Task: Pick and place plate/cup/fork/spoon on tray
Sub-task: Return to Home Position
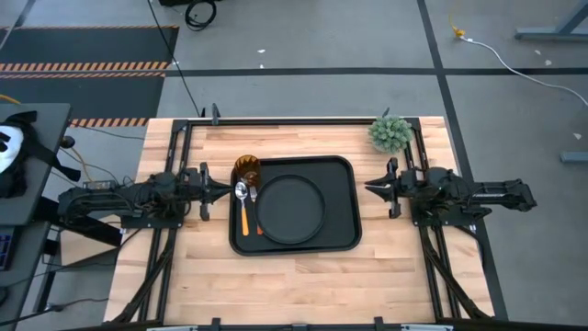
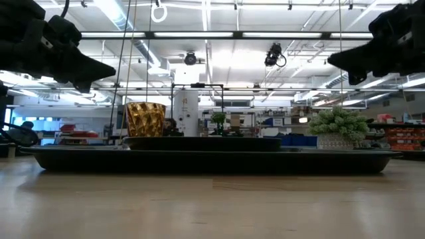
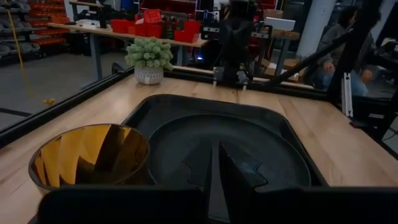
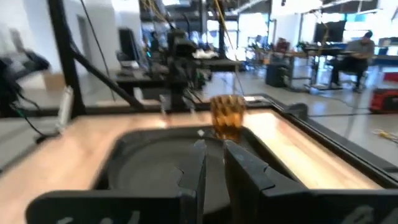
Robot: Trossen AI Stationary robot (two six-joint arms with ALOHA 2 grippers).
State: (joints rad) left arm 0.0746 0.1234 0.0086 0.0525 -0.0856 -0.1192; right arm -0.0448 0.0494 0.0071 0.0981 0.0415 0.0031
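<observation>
The left gripper (image 1: 220,191) hangs just off the left edge of the tray (image 1: 344,241), in the middle left of the high view. Its fingers are drawn almost together with only a sliver between them, and they hold nothing. The right gripper (image 1: 370,188) mirrors it just off the tray's right edge, its fingers likewise nearly pressed together and empty. In the low view both sit in the upper corners, well above the tabletop, touching nothing.

Between them the black tray lies at the centre of the table (image 1: 294,285). The round black plate (image 1: 292,207) rests inside it, filling the middle. The amber cup (image 1: 246,168) stands upright in the tray's upper left corner, just beside the plate. Below the cup, along the plate's left side, lies the cutlery (image 1: 244,211): a silver spoon head and an orange handle. A fork lies with them.

A small fuzzy green plant (image 1: 390,133) in a pale pot stands on the bare wood at the table's upper right, outside the tray.

The table is light wood planks in a black frame. Around it is grey floor with dark lines, and striped mats at upper left. The low view shows a workshop with ceiling lights and shelves. A person (image 4: 360,46) sits at a desk far off.
</observation>
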